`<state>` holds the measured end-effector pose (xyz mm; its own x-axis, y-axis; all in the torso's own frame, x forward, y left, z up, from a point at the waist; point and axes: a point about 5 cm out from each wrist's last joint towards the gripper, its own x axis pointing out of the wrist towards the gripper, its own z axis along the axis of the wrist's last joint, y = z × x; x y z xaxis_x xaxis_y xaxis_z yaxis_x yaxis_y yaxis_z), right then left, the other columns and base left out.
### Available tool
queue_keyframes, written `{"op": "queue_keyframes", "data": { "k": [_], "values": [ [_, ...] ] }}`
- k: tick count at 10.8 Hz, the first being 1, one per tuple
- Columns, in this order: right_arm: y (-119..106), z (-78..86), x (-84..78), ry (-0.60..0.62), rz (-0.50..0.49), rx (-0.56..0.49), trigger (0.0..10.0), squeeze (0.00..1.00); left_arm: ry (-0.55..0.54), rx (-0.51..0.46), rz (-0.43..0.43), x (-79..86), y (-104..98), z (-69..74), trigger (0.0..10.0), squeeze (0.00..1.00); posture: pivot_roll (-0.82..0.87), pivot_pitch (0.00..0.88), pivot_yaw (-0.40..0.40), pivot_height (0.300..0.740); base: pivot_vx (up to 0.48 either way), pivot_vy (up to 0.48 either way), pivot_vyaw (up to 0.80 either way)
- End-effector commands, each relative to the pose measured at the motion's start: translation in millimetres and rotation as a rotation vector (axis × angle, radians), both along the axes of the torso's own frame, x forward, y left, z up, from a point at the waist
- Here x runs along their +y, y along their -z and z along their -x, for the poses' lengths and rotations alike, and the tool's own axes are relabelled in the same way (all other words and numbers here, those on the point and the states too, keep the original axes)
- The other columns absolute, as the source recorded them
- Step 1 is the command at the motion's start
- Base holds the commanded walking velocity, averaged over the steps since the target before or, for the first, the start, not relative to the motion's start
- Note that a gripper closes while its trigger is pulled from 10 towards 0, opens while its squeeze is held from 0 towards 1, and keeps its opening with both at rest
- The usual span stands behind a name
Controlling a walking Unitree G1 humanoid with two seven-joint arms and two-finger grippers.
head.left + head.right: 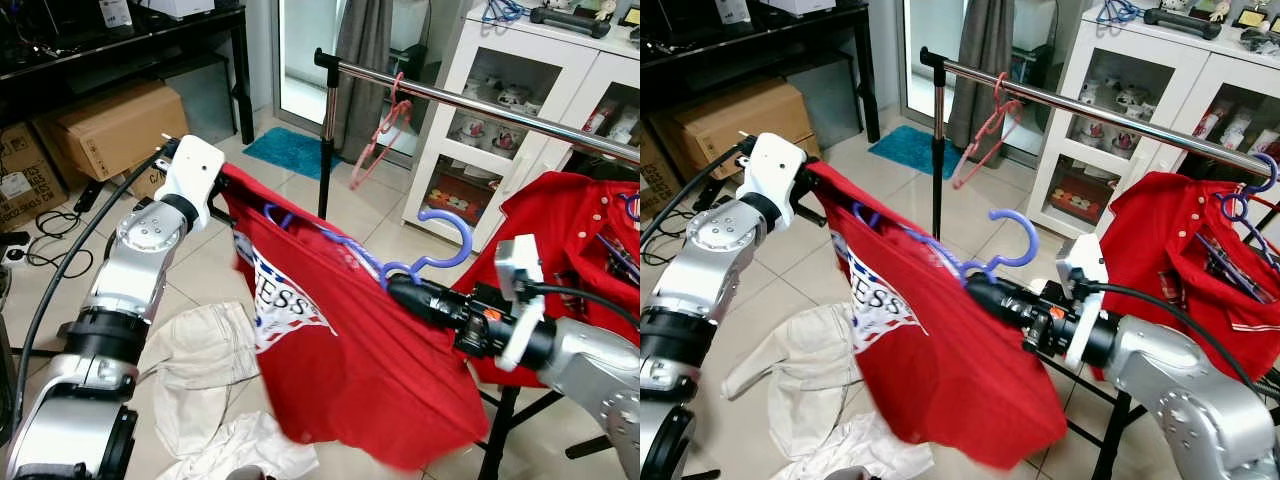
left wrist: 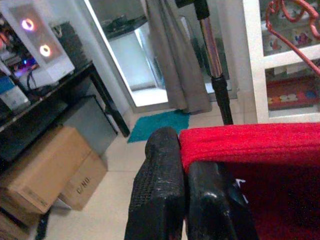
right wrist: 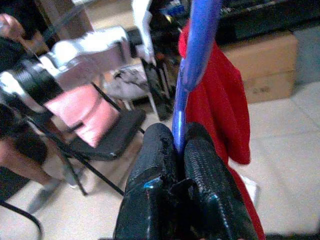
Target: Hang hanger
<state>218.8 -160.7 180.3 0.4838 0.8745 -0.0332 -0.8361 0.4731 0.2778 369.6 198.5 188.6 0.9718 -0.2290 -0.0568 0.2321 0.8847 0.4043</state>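
A blue hanger (image 1: 452,236) carries a red T-shirt (image 1: 350,370) with a white print, held up in front of me. My right gripper (image 1: 395,288) is shut on the hanger's neck just below the hook; in the right wrist view its fingers (image 3: 160,150) pinch the blue stem (image 3: 192,60). My left gripper (image 2: 182,145) is shut on the shirt's red shoulder edge (image 2: 250,142), stretching the cloth to the left. The chrome rail (image 1: 480,105) runs above and behind the hook, with a pink hanger (image 1: 380,140) hanging on it.
Another red shirt (image 1: 570,220) hangs at the rail's right end. A white glass cabinet (image 1: 500,90) stands behind. Beige clothes (image 1: 200,370) lie on the tiled floor below. Cardboard boxes (image 1: 110,125) sit under a black table at the left. A person (image 3: 15,125) stands near a chair.
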Motion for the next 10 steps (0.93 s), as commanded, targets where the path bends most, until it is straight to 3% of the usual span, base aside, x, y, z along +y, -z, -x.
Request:
{"op": "queue_keyframes", "data": {
  "k": [1, 2, 3, 4, 5, 7, 8, 10],
  "values": [
    [-7.4, 4.1, -7.0, 0.021, -0.051, -0.009, 10.0, 0.00, -0.115, -0.011, 0.094, 19.9, -4.0, -2.1, 0.0, 0.00, 0.05, 0.000, -0.008, 0.740, 0.000, 0.000, 0.00],
    [-6.6, 7.5, 2.7, -0.022, -0.078, 0.015, 10.0, 0.00, -0.027, -0.003, 0.151, -3.2, 1.1, -2.4, 0.0, 0.00, 0.05, 0.000, -0.007, 0.740, 0.000, 0.000, 0.00],
    [15.0, 10.2, 9.7, -0.040, 0.115, 0.065, 10.0, 0.00, 0.054, -0.049, 0.200, -24.1, -6.6, -3.8, 0.0, 0.00, 0.04, 0.000, -0.006, 0.740, 0.000, 0.000, 0.00],
    [26.1, 5.1, 8.6, 0.011, 0.223, 0.079, 10.0, 0.00, 0.113, -0.074, 0.219, -34.7, -13.9, -4.3, 0.0, 0.00, 0.04, 0.000, -0.005, 0.740, 0.000, 0.000, 0.00],
    [37.4, -9.3, 5.9, 0.111, 0.387, 0.028, 10.0, 0.00, 0.243, -0.112, 0.234, -52.8, -39.0, -4.7, 0.0, 0.00, 0.05, 0.000, -0.003, 0.740, 0.000, 0.000, 0.00],
    [28.1, -3.4, 11.0, 0.047, 0.326, -0.003, 10.0, 0.00, 0.229, -0.110, 0.253, -46.7, -47.5, -9.9, 0.0, 0.00, 0.05, 0.000, -0.003, 0.740, 0.000, 0.000, 0.00],
    [21.3, -2.2, 8.8, 0.065, 0.183, 0.017, 10.0, 0.00, 0.162, -0.072, 0.248, -32.2, -35.9, -14.6, 0.0, 0.00, 0.05, 0.000, -0.001, 0.740, 0.000, 0.000, 0.00],
    [21.5, -13.2, -5.1, 0.217, 0.048, 0.055, 10.0, 0.00, 0.037, -0.020, 0.270, -7.1, -12.5, -14.9, 0.0, 0.00, 0.04, 0.000, 0.001, 0.740, 0.000, 0.000, 0.00]
  ]
}}
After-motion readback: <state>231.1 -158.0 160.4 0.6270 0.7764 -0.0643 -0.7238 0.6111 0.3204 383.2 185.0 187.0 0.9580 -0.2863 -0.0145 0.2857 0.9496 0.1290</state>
